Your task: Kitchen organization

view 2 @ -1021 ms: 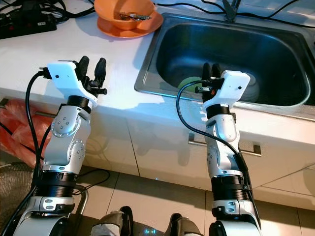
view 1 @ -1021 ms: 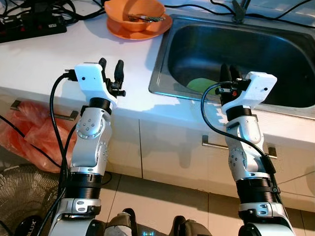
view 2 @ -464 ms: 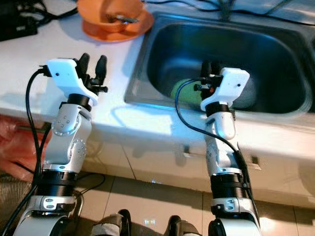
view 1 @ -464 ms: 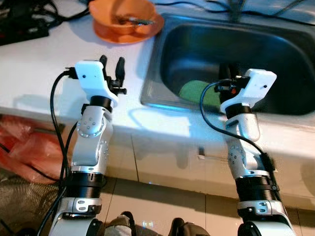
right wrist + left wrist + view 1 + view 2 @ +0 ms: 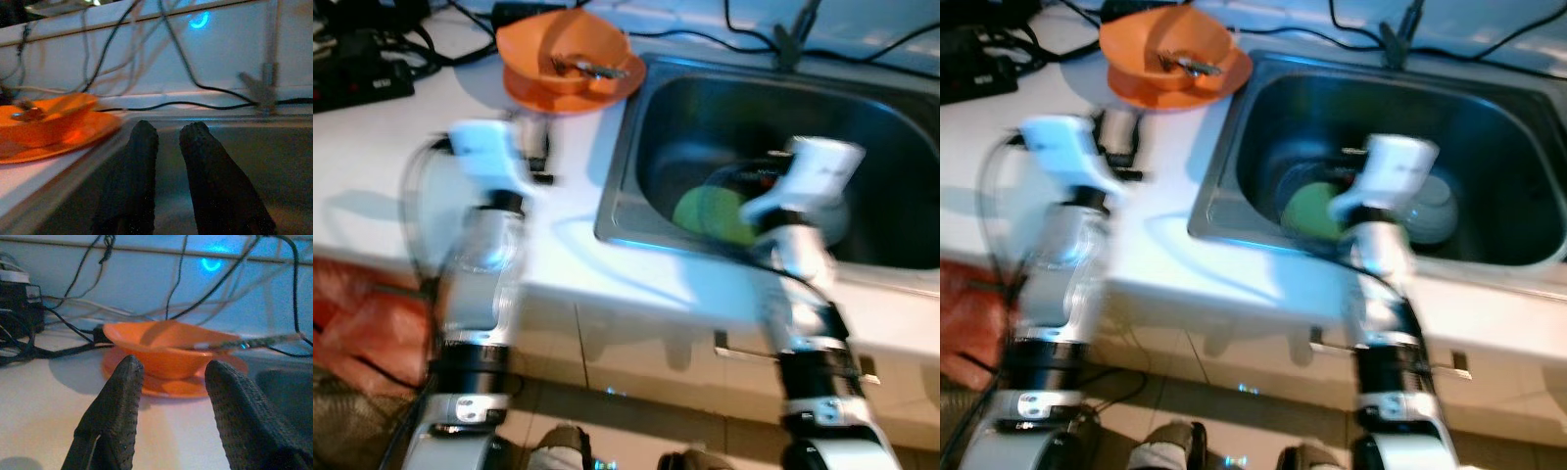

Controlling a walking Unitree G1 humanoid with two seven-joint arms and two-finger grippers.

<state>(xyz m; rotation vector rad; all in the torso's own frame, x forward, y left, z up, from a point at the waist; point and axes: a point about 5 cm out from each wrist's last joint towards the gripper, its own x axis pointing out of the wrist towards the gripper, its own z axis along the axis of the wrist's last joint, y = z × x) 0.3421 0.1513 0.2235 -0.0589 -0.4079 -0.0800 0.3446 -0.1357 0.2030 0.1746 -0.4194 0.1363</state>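
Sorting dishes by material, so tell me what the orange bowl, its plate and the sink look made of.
Orange bowl: probably plastic, going by its uniform colour and soft, dull sheen.
Orange plate under it: looks like the same plastic.
Sink: stainless steel by the look, a grey brushed basin with a bright reflective rim.

Both arms raised; left claw (image 5: 168, 396) gaping, right claw (image 5: 168, 147) slightly parted.

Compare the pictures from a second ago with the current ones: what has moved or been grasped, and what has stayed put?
Both arms are blurred with motion now, and the whole view has shifted, so the camera moved too. The right gripper has come forward over the sink. The left gripper stays open and empty over the counter, facing the orange bowl. Nothing was grasped or released. Bowl and green item in the sink stay put.
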